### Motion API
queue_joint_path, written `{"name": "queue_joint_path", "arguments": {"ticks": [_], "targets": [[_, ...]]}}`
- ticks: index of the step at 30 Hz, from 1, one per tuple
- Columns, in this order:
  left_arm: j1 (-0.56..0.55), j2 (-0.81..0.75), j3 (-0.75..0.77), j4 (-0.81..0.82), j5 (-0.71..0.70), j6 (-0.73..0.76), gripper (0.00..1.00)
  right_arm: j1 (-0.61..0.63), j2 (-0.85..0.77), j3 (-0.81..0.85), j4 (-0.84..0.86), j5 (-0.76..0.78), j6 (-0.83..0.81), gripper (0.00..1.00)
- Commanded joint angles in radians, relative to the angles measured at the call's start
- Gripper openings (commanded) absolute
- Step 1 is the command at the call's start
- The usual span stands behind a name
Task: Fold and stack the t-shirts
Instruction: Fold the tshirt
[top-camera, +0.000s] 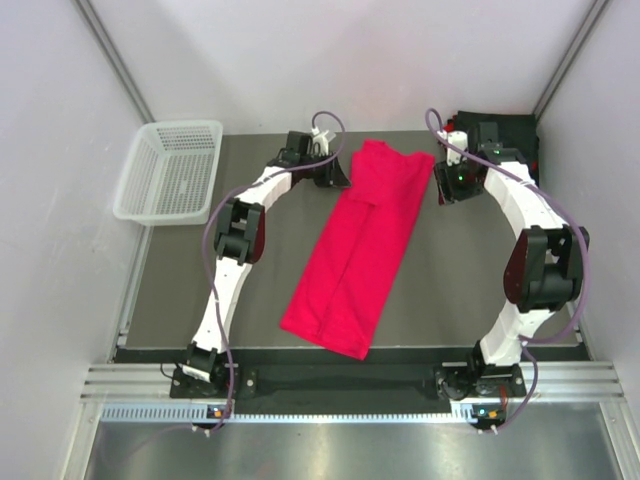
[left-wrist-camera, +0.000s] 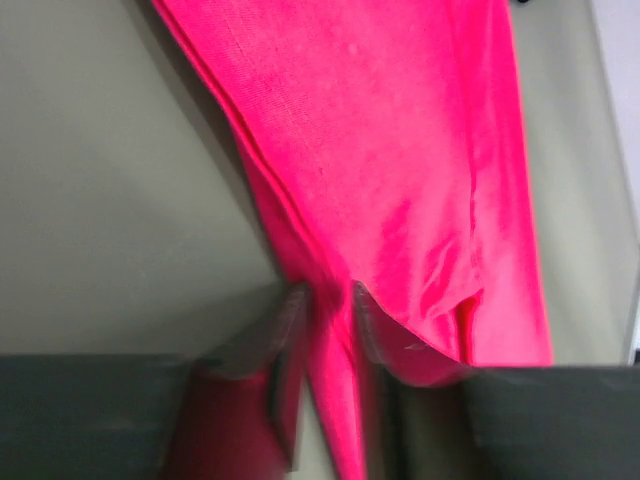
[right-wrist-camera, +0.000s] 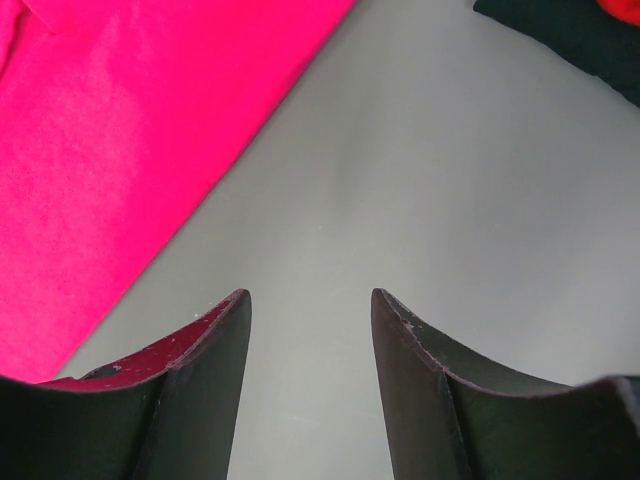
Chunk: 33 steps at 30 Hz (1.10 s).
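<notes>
One grey table (top-camera: 450, 290) carries one red t-shirt (top-camera: 360, 250) folded into a long diagonal strip mid-table, one white basket (top-camera: 170, 170) beside its far-left corner, one pile of black t-shirts (top-camera: 510, 130) far right, and two claws: left gripper (left-wrist-camera: 328, 295) pinching the shirt's edge, right gripper (right-wrist-camera: 310, 300) half-open, empty.

Seen from above, the left arm (top-camera: 235, 235) climbs from its base at seven o'clock, bends at an elbow near nine o'clock, and reaches inward toward eleven o'clock. Its wrist is turned so the left gripper (top-camera: 333, 174) points toward three o'clock. In the left wrist view its two fingers (left-wrist-camera: 285, 335) are drawn in close, pinching a fold of the red shirt (left-wrist-camera: 400, 150).

The right arm (top-camera: 535, 265) rises from five o'clock, bends at three o'clock, and leans toward one o'clock. The right gripper (top-camera: 444, 190) faces down, its fingers (right-wrist-camera: 215, 340) well apart.
</notes>
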Motion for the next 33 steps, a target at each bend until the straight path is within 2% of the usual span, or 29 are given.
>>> {"name": "queue_joint_path", "arguments": {"ticks": [1,3,4,10,13,20,26,33], "targets": [[-0.017,0.039,0.036,0.047,0.014,-0.003,0.26,0.007,0.002,0.009,0.019,0.015,-0.011,0.52],[-0.017,0.047,0.040,0.049,0.000,-0.004,0.07,0.009,0.001,0.010,0.018,0.018,-0.016,0.52],[-0.017,0.049,0.042,0.046,-0.010,-0.001,0.00,0.007,0.001,0.010,0.019,0.019,-0.016,0.52],[0.000,0.035,0.059,0.026,-0.075,0.000,0.00,0.009,0.010,0.000,0.024,0.028,-0.020,0.52],[0.021,-0.013,0.014,0.004,-0.104,-0.003,0.00,0.007,0.041,0.010,0.034,0.044,-0.020,0.52],[0.080,-0.105,-0.109,-0.074,-0.118,0.074,0.00,0.015,0.206,0.166,0.053,0.013,0.016,0.51],[0.115,-0.129,-0.124,-0.118,-0.152,0.128,0.00,0.062,0.332,0.314,0.056,0.005,0.027,0.51],[0.144,-0.146,-0.122,-0.140,-0.179,0.157,0.00,0.108,0.384,0.357,0.067,-0.001,0.035,0.51]]}}
